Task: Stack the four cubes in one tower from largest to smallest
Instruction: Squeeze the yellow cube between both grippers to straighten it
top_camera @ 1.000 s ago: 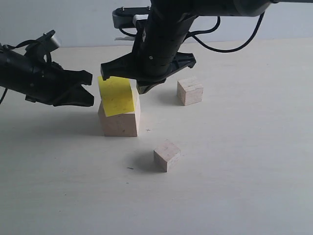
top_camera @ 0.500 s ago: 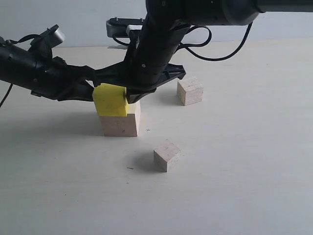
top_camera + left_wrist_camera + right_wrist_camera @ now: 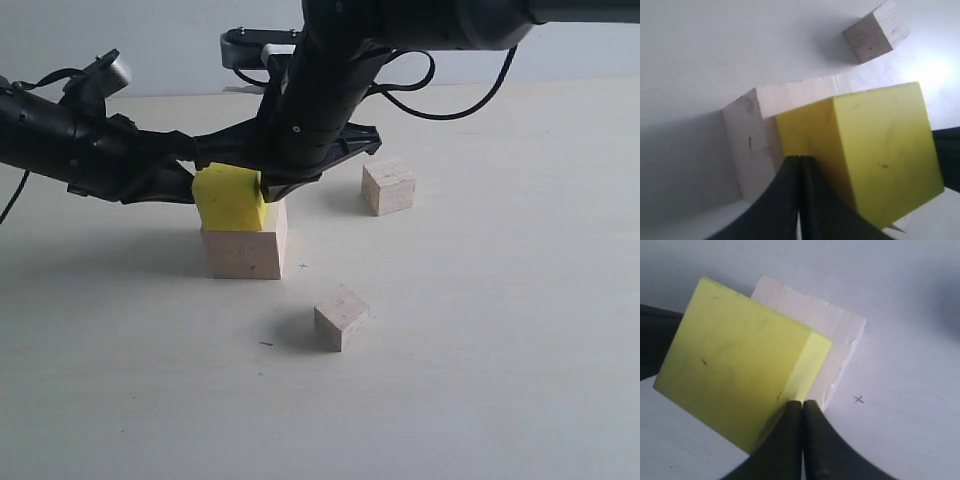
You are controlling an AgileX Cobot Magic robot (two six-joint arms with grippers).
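The yellow cube (image 3: 230, 197) sits on top of the large pale wooden cube (image 3: 245, 252), overhanging its left side a little. My left gripper (image 3: 190, 184) is shut, with its tip against the yellow cube's (image 3: 870, 145) left face. My right gripper (image 3: 263, 186) is also shut, its tip (image 3: 803, 402) touching the yellow cube's (image 3: 735, 370) opposite side above the large cube (image 3: 837, 332). One small wooden cube (image 3: 388, 187) lies behind and to the right of the stack. The other small wooden cube (image 3: 341, 317) lies in front of it.
A pale table (image 3: 500, 330) carries everything. The right arm (image 3: 330, 70) with its cables looms over the stack. A small pen cross (image 3: 858, 399) marks the table beside the large cube.
The yellow cube was tilted on the large cube and now leans less. The left gripper came in from the left, the right gripper lowered, and both now touch the cube.
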